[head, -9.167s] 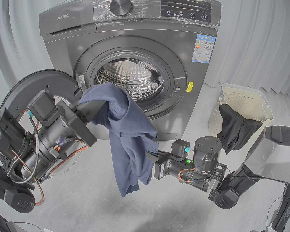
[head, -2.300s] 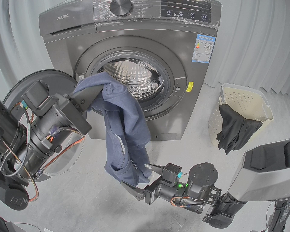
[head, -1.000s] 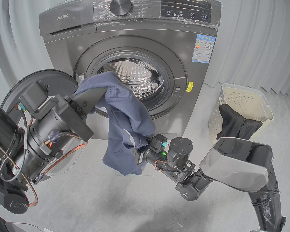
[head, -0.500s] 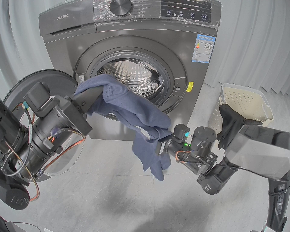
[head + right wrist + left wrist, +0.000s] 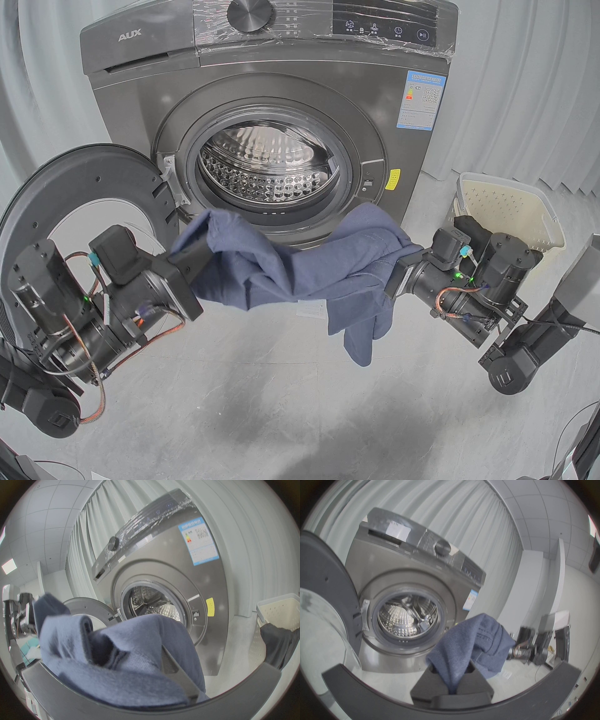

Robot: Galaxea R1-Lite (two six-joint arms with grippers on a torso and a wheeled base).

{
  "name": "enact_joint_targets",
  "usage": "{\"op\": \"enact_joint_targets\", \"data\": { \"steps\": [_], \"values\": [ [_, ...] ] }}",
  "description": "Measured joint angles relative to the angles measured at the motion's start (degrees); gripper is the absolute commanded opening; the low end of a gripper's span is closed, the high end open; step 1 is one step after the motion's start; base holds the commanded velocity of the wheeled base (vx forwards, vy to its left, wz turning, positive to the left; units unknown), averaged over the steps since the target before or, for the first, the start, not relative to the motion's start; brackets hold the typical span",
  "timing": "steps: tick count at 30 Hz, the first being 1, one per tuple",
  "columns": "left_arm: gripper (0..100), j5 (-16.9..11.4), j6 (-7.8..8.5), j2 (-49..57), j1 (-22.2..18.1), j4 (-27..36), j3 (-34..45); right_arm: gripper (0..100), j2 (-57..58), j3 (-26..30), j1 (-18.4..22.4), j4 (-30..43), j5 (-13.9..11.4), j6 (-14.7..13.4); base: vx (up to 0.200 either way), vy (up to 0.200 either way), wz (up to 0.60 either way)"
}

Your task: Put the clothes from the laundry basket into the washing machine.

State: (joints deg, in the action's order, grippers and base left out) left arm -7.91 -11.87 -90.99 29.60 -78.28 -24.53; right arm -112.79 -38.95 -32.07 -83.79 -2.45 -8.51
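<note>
A blue garment (image 5: 294, 269) hangs stretched between my two grippers, in front of and just below the washing machine's open drum (image 5: 269, 162). My left gripper (image 5: 190, 250) is shut on its left end, seen close up as blue cloth (image 5: 475, 642) bunched in the left gripper (image 5: 453, 680). My right gripper (image 5: 400, 275) is shut on the right end, and a loose tail droops beneath it. In the right wrist view the blue garment (image 5: 125, 655) covers most of the right gripper (image 5: 140, 680). A black garment (image 5: 278, 645) hangs over the laundry basket (image 5: 519, 206) rim.
The washing machine (image 5: 269, 62) stands straight ahead with its round door (image 5: 81, 187) swung open to the left, behind my left arm. The cream basket stands on the floor to the right of the machine, by the curtain. Bare grey floor lies below the garment.
My right gripper has carried the garment's lower part up and to the right. My left gripper has dropped down and back from the drum mouth, so the cloth now spans both grippers.
</note>
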Motion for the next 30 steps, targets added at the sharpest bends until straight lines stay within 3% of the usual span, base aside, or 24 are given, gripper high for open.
{"op": "enact_joint_targets", "data": {
  "steps": [6,16,20,21,30],
  "values": [
    [0,-1.74,3.1,-4.95,-0.24,-2.52,4.55,0,1.96,-1.27,-2.16,0.01,0.54,-0.4,0.0,0.0,0.0],
    [0,-2.93,6.86,-16.9,-1.55,-9.96,8.37,0,1.13,-6.06,-6.05,0.77,1.9,-1.08,0.0,0.0,0.0],
    [0,-4.32,7.39,-19.72,-2.1,-10.74,8.8,0,0.2,-7.66,-7.86,0.88,2.35,-1.61,0.0,0.0,0.0],
    [100,-4.49,7.41,-20.18,-2.18,-10.74,8.9,0,0.0,-7.94,-8.08,0.85,2.38,-1.63,0.0,0.0,0.0],
    [100,-4.53,7.42,-22.16,-2.73,-10.76,10.69,0,-1.0,-8.92,-7.86,0.79,2.45,-1.76,0.0,0.0,0.0]
  ]
}}
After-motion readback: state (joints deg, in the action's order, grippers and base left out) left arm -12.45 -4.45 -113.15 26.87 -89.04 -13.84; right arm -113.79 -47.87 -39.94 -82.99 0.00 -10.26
